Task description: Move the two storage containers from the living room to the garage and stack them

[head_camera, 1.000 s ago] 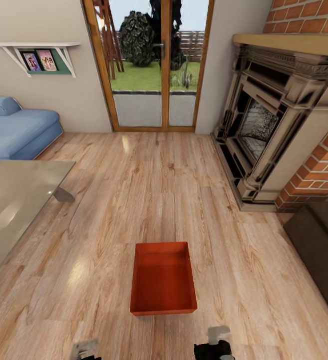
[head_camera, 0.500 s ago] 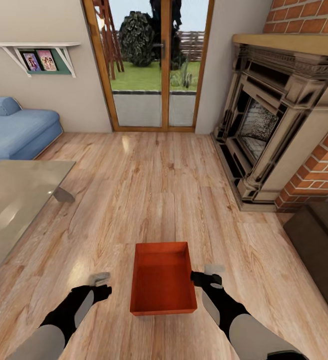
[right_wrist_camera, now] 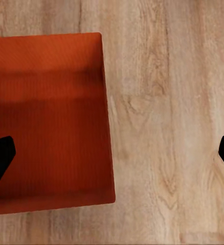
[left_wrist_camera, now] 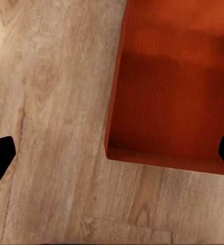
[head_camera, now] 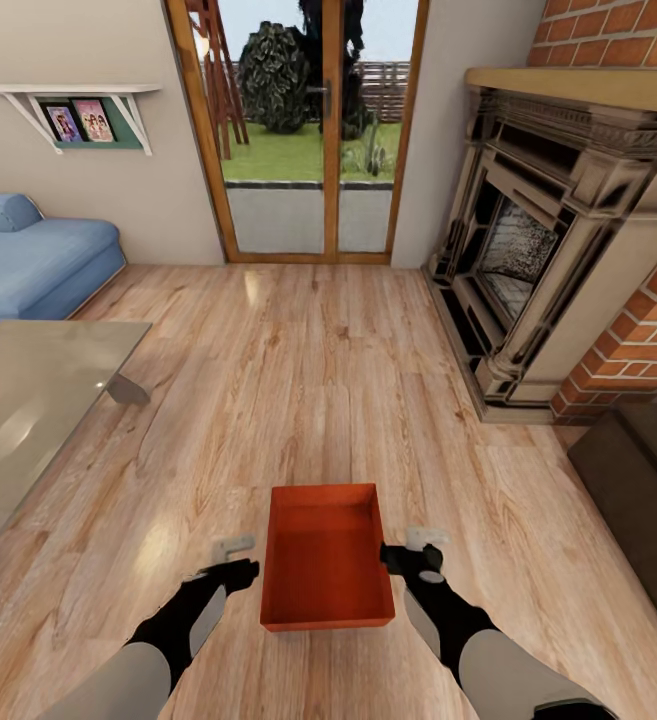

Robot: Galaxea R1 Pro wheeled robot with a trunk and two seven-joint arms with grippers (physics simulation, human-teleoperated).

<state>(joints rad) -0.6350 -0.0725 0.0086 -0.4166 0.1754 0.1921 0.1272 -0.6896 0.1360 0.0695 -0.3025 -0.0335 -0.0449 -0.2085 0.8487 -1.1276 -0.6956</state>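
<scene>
Left gripper (head_camera: 236,560) moved in beside the storage container (head_camera: 326,560), right gripper (head_camera: 415,553) at its opposite wall, both spread wide; two-sided lift looks next.

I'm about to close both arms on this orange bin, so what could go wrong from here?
1. The left gripper sits at the storage container's left wall, while the right gripper is at its right wall; closing unevenly could shove the container across the wood floor.
2. Both sets of jaws are wide open above the thin walls, so a grip could miss a wall or slip and tilt the lift.
</scene>
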